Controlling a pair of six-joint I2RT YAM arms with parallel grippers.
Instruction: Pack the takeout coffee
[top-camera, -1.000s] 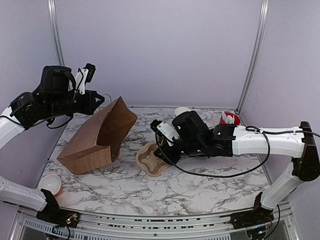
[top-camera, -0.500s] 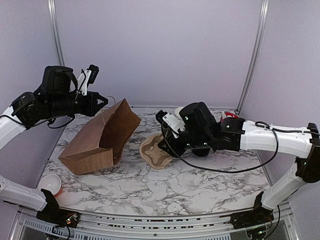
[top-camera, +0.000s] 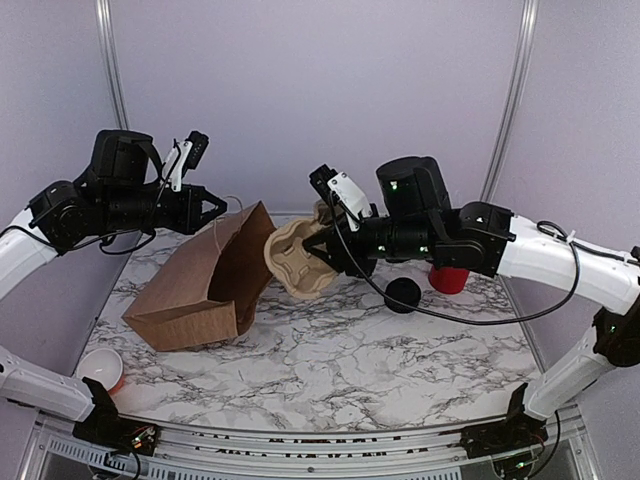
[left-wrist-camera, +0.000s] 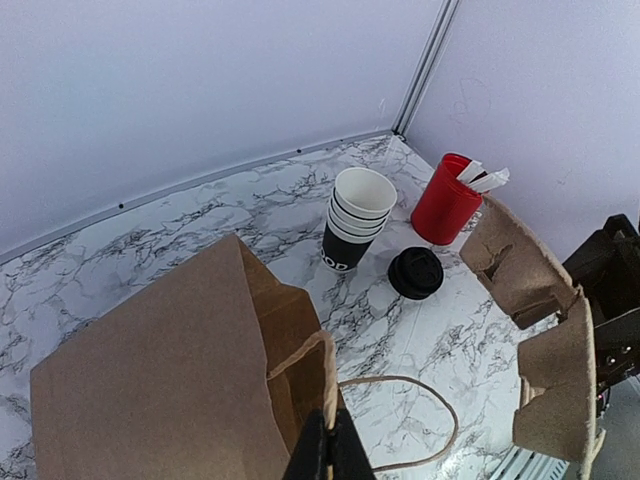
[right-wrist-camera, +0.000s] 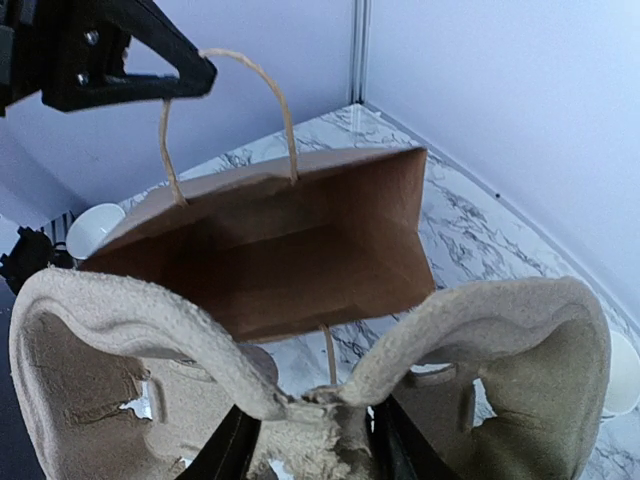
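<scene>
Looked down on a desk (top-camera: 400, 350) patterned as white marble with grey veins, spread across the lower half of the frame. Was shut in at the back by a plain, pale lilac back wall (top-camera: 300, 100). Met side walls (top-camera: 590, 120) of the same tint at slim silvery metal posts (top-camera: 108, 60), upper left and upper right. Ended at the bottom of the frame in a metal rail (top-camera: 300, 445). Was lit softly and evenly, with only faint shadows on the marble.
</scene>
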